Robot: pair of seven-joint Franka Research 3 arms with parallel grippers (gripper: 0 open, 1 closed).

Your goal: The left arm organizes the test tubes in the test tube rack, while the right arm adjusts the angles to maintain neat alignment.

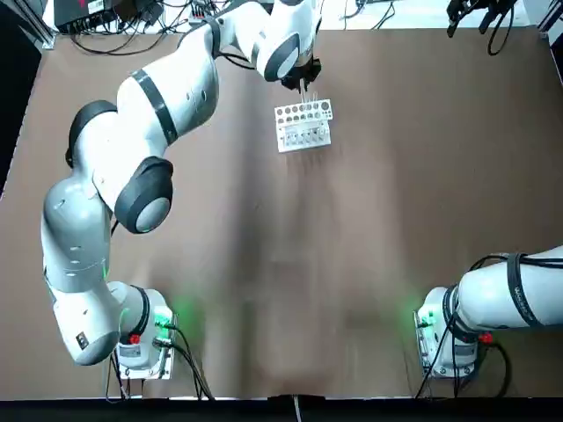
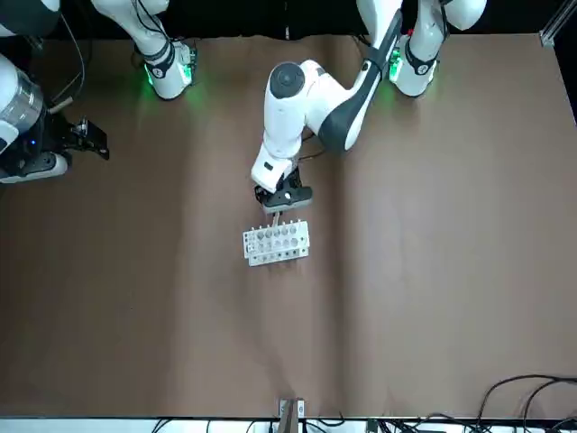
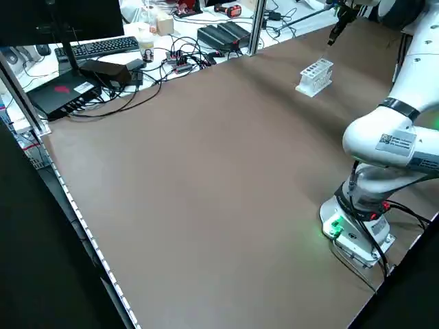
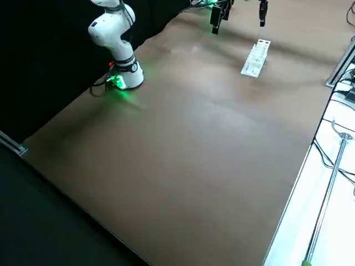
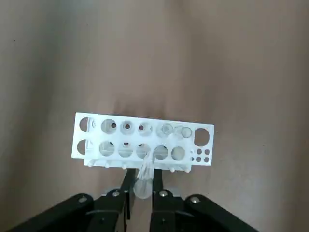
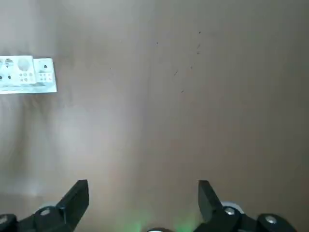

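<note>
The white test tube rack (image 5: 135, 137), pierced by rows of round holes, is set upright on the worktop (image 5: 231, 58). Two clear test tubes (image 5: 167, 129) are seated in neighbouring holes; a third tube (image 5: 144, 183), slender, is gripped by the left hand (image 5: 144, 172) at the rack's edge.

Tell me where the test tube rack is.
The rack stands on the brown table, at the far side from the arm bases, right by the left hand.

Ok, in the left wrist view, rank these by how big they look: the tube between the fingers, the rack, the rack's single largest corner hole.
1. Rack
2. Tube, between the left gripper's fingers
3. Corner hole
</note>
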